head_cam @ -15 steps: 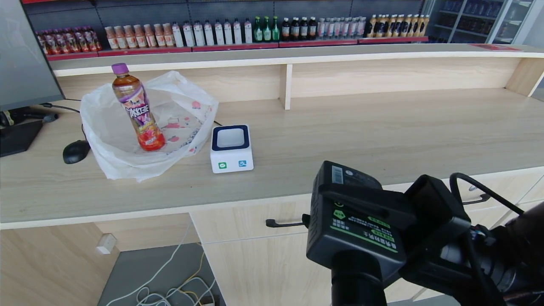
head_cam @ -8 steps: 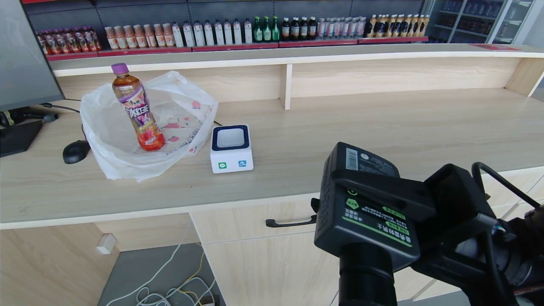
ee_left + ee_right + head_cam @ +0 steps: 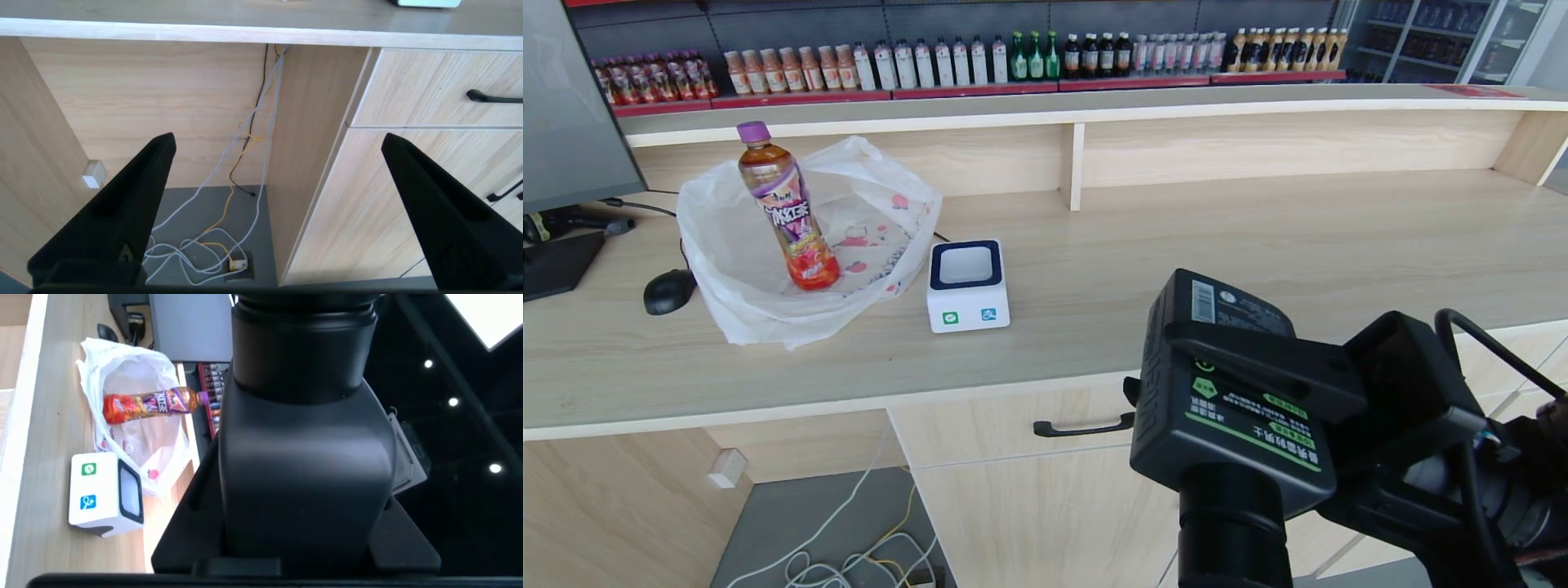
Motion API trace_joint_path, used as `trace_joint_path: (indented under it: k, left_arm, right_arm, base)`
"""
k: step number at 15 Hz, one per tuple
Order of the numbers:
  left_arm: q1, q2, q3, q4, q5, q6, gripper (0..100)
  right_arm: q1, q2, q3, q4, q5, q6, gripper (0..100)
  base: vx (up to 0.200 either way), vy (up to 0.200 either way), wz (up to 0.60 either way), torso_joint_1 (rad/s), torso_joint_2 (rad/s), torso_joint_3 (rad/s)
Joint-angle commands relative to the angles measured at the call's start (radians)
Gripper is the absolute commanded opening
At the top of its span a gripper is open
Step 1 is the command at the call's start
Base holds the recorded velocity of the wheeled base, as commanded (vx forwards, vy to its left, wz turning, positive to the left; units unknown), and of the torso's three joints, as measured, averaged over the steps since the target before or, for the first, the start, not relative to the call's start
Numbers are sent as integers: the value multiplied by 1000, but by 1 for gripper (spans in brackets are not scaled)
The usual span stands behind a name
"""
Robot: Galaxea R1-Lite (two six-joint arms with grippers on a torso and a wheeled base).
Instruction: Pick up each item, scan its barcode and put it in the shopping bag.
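your 1 bottle (image 3: 788, 208) stands upright inside the shopping bag (image 3: 727, 310) on the counter (image 3: 1176, 237), with the scanner (image 3: 968, 286) just beside the bag. the left gripper (image 3: 278, 143) hangs below the counter edge, jaws spread wide, holding nothing. the right gripper (image 3: 1229, 400) sits low by the drawers — it's holding a black labelled item.
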Motion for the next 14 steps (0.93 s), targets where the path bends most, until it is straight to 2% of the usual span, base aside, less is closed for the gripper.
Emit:
trace_joint_path:
  k: [1, 11, 14]
  left_arm:
    - [0, 0, 0, 0, 0, -1, 100]
    - [0, 0, 0, 0, 0, -1, 100]
    - [0, 0, 0, 0, 0, -1, 100]
  right_arm:
    - [1, 0, 2, -1, 1, 0, 0]
    - [1, 5, 0, -1, -6, 4, 0]
    - [2, 25, 6, -1, -6, 55, 0]
  base:
    - [0, 0, 0, 0, 0, 0]
    - [0, 0, 0, 0, 0, 0]
    - [0, 0, 0, 0, 0, 0]
